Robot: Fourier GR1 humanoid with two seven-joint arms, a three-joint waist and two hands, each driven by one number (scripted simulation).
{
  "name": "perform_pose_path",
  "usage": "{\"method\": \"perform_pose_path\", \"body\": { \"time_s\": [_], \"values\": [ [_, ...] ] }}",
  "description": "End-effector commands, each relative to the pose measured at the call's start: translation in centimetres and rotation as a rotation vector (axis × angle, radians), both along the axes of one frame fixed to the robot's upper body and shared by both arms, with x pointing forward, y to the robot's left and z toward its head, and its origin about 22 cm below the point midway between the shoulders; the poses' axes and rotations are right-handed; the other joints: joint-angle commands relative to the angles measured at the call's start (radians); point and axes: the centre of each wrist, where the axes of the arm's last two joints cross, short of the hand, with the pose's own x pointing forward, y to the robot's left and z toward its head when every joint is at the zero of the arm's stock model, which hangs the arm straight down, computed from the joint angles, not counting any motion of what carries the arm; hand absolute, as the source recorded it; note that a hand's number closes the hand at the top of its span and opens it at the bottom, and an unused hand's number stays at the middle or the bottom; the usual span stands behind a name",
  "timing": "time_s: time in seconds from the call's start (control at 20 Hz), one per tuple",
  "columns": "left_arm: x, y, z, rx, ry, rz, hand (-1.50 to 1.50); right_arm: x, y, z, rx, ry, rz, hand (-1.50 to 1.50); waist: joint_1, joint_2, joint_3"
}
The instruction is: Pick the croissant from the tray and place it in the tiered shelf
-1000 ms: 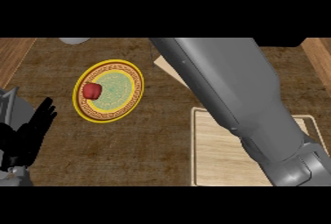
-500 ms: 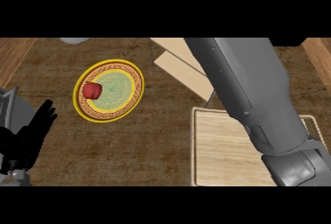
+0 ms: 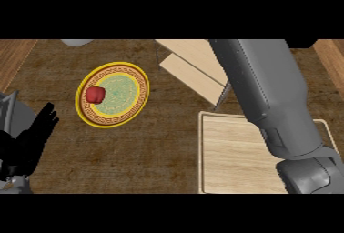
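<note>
The wooden tray (image 3: 232, 159) lies at the lower right, and its visible surface is bare. No croissant shows in the head view. The tiered shelf (image 3: 191, 68) of pale wooden boards stands at the top centre, just beyond the tray. My right forearm (image 3: 269, 91) rises from the lower right across the tray and the shelf's right side to the top edge. The right hand itself lies beyond that edge, out of sight. My left hand (image 3: 30, 141) rests open at the lower left, fingers up.
A yellow-rimmed plate (image 3: 141, 91) with a green centre lies left of the shelf, with a small red item (image 3: 94, 94) on its left part. A grey round object (image 3: 77, 42) peeks in at the top left. The brown counter ends in a wooden strip (image 3: 13, 59) at the left.
My right forearm has swung to the right and stands steeper, uncovering more of the shelf's boards. The left hand has stayed where it was.
</note>
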Motion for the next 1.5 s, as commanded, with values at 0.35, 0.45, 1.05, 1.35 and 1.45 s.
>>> {"method": "perform_pose_path", "body": {
  "time_s": [0.35,0.45,1.05,1.35,1.45],
  "values": [
    [-0.5,0.5,-0.8,-0.012,0.015,-0.004,0.00,-0.6,-1.2,1.8,0.251,-0.189,-0.024,-1.50,0.001,0.000,0.000],
    [0.6,0.4,0.1,-0.011,-0.003,0.002,0.00,-1.1,-0.3,1.5,0.352,-0.219,-0.012,-1.50,0.005,0.001,0.000],
    [0.3,1.0,-0.4,0.007,0.009,0.040,0.00,-8.8,-2.4,7.1,0.519,-0.503,0.079,-1.50,-0.034,-0.014,0.000],
    [-1.6,2.5,-0.5,0.009,0.021,0.075,0.00,-15.0,-5.9,9.7,0.518,-0.559,-0.026,-1.50,-0.065,-0.030,0.000],
    [-1.7,1.8,-0.5,-0.003,0.033,0.077,0.00,-17.0,-5.9,9.6,0.529,-0.569,-0.050,-1.50,-0.071,-0.038,0.001]
  ]
}}
